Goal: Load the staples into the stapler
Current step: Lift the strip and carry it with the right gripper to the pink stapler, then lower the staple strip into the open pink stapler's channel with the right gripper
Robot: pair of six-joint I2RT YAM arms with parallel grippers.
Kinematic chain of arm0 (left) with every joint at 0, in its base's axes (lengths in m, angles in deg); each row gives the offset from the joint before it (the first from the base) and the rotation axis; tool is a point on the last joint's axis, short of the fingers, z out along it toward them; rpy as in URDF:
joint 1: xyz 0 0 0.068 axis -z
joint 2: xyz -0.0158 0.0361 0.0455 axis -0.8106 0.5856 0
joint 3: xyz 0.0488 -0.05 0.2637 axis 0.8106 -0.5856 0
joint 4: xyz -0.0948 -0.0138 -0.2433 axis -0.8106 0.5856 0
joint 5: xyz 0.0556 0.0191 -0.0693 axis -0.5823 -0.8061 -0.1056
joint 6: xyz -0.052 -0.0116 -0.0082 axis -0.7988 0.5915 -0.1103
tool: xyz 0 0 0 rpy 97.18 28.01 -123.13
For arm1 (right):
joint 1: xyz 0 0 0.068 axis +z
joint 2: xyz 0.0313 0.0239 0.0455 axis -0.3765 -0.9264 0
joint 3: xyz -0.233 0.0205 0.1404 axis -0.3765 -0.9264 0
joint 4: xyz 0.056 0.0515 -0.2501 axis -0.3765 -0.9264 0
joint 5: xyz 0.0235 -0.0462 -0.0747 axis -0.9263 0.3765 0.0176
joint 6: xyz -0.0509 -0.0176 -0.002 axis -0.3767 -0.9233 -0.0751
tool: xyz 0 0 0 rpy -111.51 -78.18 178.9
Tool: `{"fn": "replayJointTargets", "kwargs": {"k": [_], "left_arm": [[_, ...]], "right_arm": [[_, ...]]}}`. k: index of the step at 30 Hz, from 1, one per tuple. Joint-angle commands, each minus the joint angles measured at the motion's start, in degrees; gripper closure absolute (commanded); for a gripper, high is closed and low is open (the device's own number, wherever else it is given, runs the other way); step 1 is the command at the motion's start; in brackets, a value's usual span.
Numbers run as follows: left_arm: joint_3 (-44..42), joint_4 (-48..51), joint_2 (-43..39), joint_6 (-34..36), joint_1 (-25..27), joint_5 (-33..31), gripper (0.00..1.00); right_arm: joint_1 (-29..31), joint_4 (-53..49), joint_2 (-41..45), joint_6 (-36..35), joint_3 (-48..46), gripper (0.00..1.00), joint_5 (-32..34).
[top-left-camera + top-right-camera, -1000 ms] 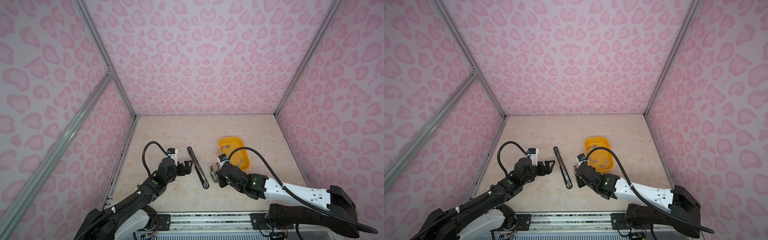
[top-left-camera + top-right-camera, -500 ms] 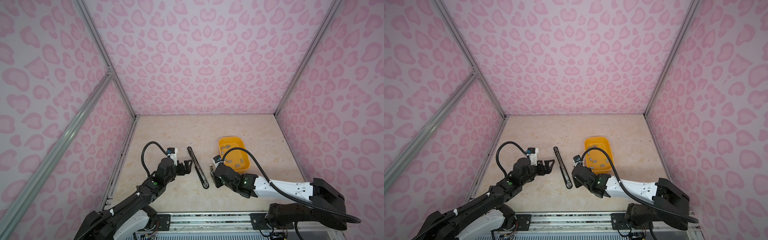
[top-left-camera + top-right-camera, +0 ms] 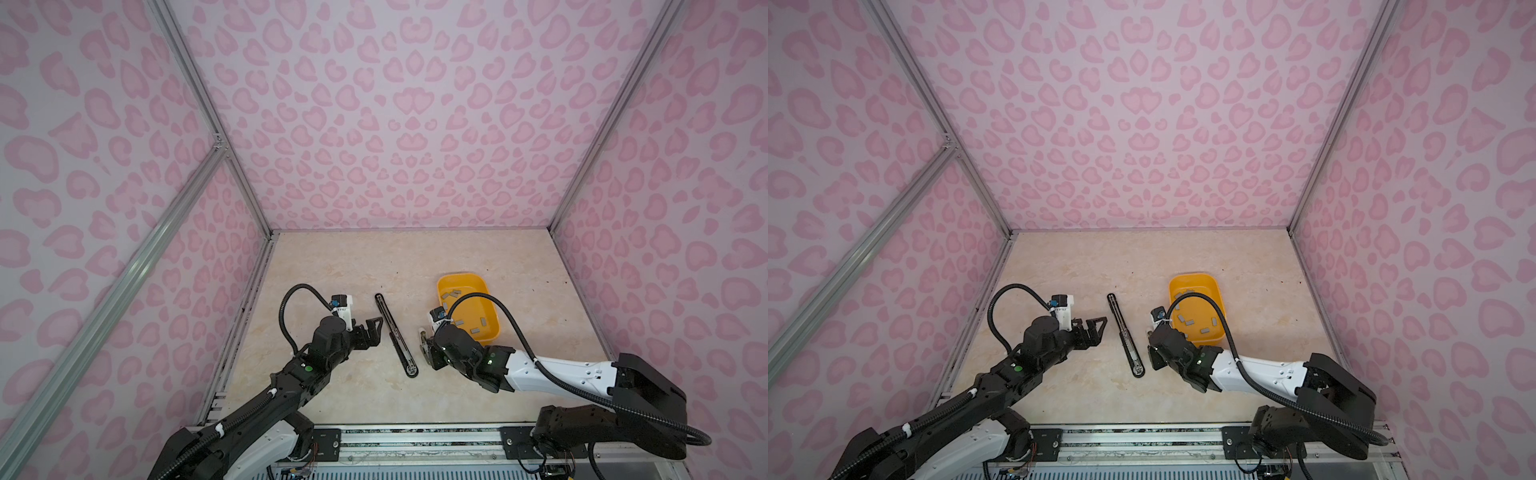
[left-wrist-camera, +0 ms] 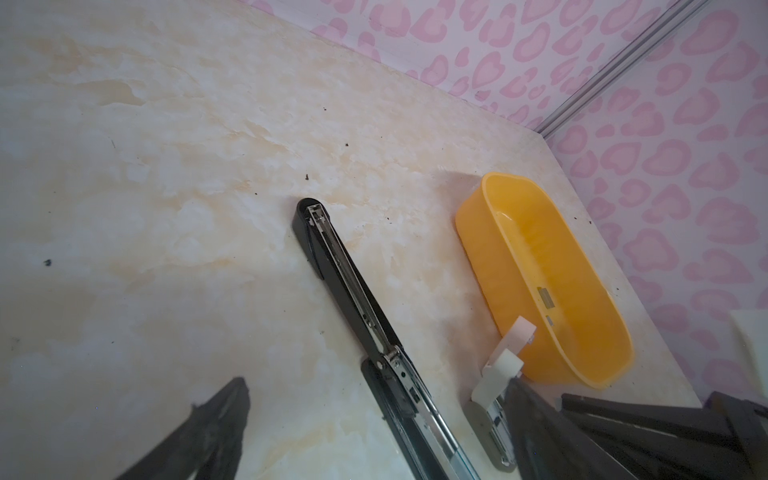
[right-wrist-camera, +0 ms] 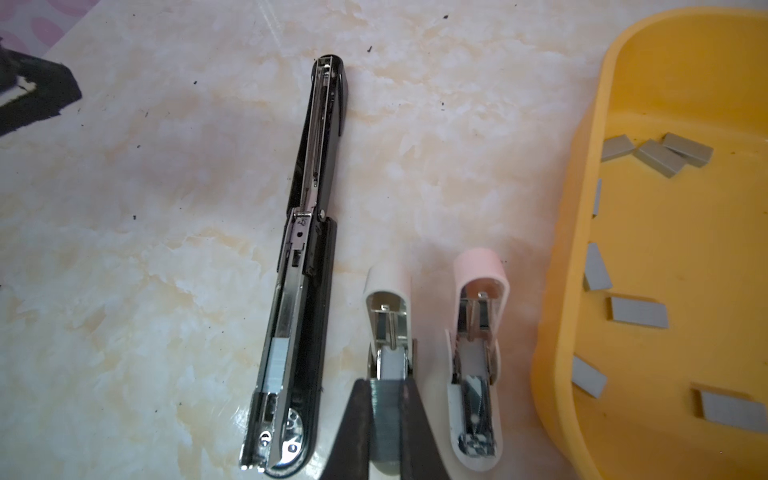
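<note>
In the right wrist view my right gripper (image 5: 384, 399) is shut on a grey strip of staples (image 5: 384, 419), held over the open channel of a small white stapler (image 5: 388, 282). A small pink stapler (image 5: 478, 266) lies open beside it. A long black stapler (image 5: 307, 257) lies opened flat, with a pale strip (image 5: 275, 365) in its channel. More staples (image 5: 638, 313) lie in the yellow tray (image 5: 582, 208). In both top views my left gripper (image 3: 374, 332) (image 3: 1096, 328) stands open just left of the black stapler (image 3: 397, 336) (image 3: 1126, 334), holding nothing.
The yellow tray (image 3: 459, 277) (image 3: 1192, 276) sits right of the staplers, close behind my right gripper (image 3: 424, 349) (image 3: 1152, 353). Pink patterned walls enclose the marble tabletop on three sides. A metal rail (image 3: 415, 440) runs along the front edge.
My right arm has drawn its elbow in toward the middle, and its gripper has edged slightly left and lower. The left arm has moved slightly.
</note>
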Motion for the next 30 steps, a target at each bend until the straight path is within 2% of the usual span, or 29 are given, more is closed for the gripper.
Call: {"fn": "replayJointTargets", "kwargs": {"k": [1, 7, 25, 30], "left_arm": [[-0.2, -1.3, -0.4, 0.6, -0.1, -0.5, 0.03], [0.0, -1.2, -0.3, 0.6, -0.1, -0.5, 0.03], [-0.2, -0.7, -1.6, 0.7, -0.1, -0.6, 0.03], [-0.1, -0.7, -1.3, 0.7, -0.1, -0.6, 0.03]], "right_arm": [[-0.6, 2.1, -1.6, -0.5, 0.0, 0.95, 0.0], [-3.0, 2.3, -2.2, -0.8, -1.0, 0.97, -0.6], [-8.8, 1.6, 5.1, -1.6, -7.2, 0.96, 2.1], [-11.0, 1.9, 7.2, -1.3, -8.8, 0.95, 0.9]]}}
